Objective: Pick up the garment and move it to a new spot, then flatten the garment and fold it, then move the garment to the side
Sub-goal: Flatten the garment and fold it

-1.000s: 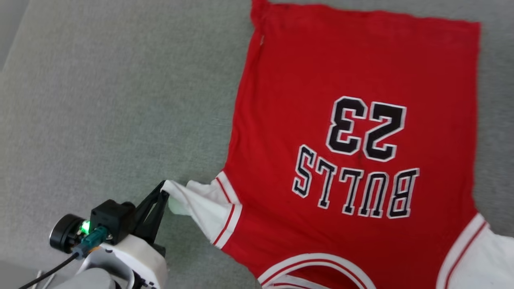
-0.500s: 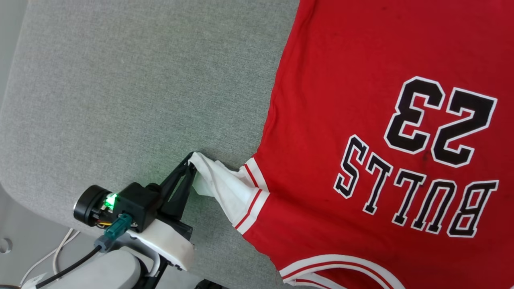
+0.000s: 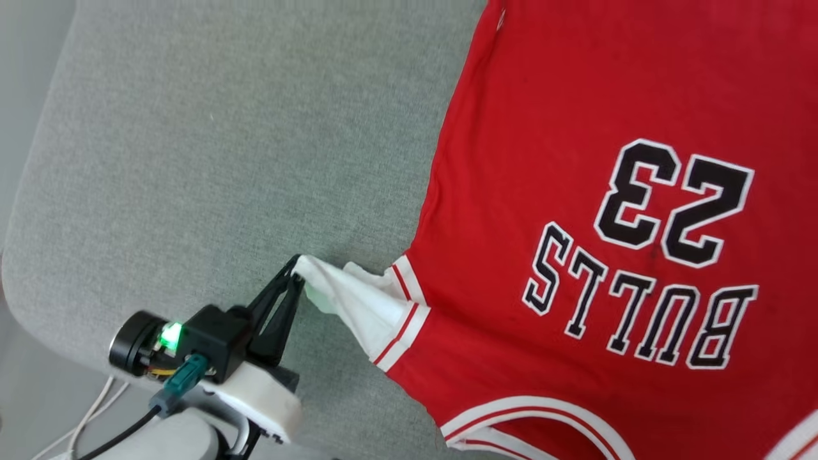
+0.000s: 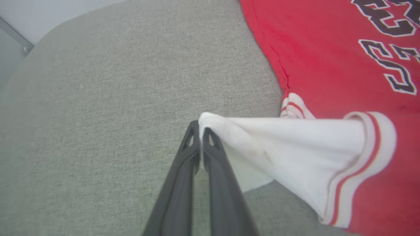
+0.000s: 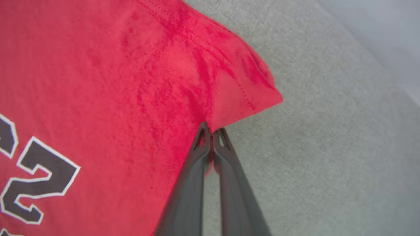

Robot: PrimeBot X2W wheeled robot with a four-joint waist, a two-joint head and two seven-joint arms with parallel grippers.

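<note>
The garment, a red jersey with black "BULLS 23" lettering facing up, lies spread on the grey cushioned surface. At the lower left of the head view my left gripper is shut on the tip of the white sleeve, pulling it out to the left. The left wrist view shows the same pinch: left gripper, white sleeve stretched taut. In the right wrist view my right gripper is shut on the red edge by a bottom corner of the garment.
The grey surface has a rounded corner at the left, with pale floor and white cables beyond it. Bare grey fabric lies right of the hem corner.
The head camera has shifted, so the jersey now sits further right than a second ago. My left gripper keeps its hold on the sleeve.
</note>
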